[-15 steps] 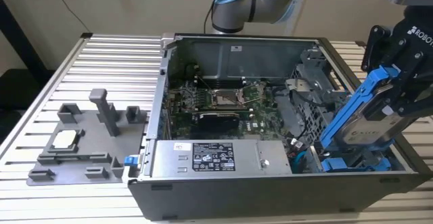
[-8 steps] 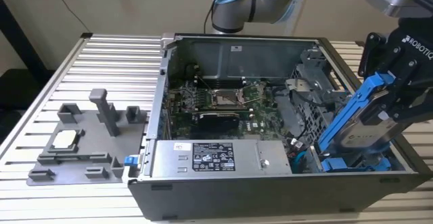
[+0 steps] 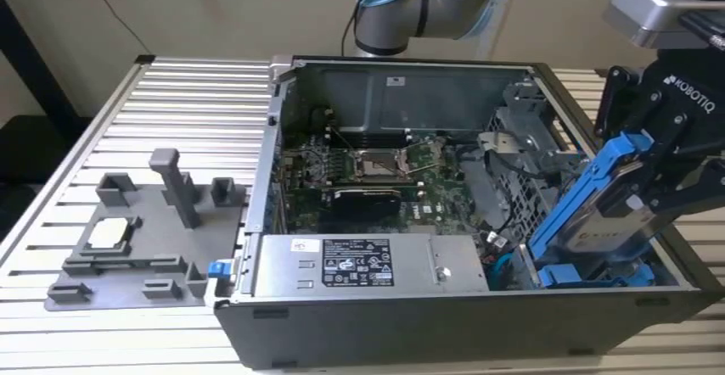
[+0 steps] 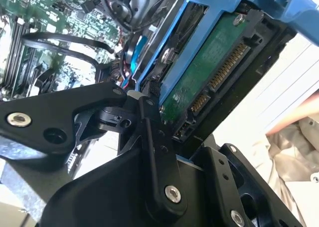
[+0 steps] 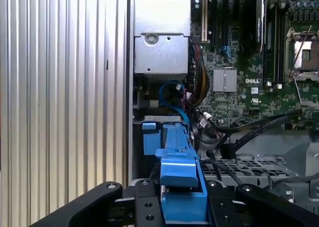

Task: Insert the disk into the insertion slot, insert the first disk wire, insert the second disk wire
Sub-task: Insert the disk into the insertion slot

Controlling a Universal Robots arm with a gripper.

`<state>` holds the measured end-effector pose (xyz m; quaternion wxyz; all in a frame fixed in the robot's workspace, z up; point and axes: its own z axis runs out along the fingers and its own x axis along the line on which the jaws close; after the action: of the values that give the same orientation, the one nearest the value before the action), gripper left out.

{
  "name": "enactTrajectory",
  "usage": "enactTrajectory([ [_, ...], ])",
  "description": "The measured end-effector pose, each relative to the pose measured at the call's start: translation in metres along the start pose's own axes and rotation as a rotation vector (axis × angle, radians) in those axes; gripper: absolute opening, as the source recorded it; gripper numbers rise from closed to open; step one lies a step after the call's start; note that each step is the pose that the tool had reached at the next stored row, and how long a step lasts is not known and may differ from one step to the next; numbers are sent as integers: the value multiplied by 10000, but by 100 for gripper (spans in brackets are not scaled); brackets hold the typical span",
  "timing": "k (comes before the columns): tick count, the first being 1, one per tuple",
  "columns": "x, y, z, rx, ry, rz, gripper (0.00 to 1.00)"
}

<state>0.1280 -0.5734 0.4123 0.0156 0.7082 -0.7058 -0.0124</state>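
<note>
End effector (image 3: 663,180) of mine is pinching the disk (image 3: 589,214) by the upper end of its blue carrier. It holds the disk tilted inside the open computer case (image 3: 453,333), lower end dipping toward the insertion slot (image 3: 542,256). I judge the disk rigid and fairly heavy, and its bare circuit board (image 4: 209,72) and connector pins fragile, so the plastic rails are the safe hold, though probably slick. Crowding the slot are blue and red cables (image 5: 174,92), black cables (image 5: 249,132), another blue-handled drive (image 3: 595,275) and the power-supply box (image 3: 362,265).
</note>
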Motion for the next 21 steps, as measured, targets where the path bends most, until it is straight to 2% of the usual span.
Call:
enactTrajectory([
  [6, 0, -4, 61, 0, 1, -6, 33],
  [10, -4, -6, 125, 0, 1, -9, 33],
  [18, -81, -12, 258, 0, 0, -11, 33],
  [21, -89, -14, 314, 0, 0, -11, 33],
])
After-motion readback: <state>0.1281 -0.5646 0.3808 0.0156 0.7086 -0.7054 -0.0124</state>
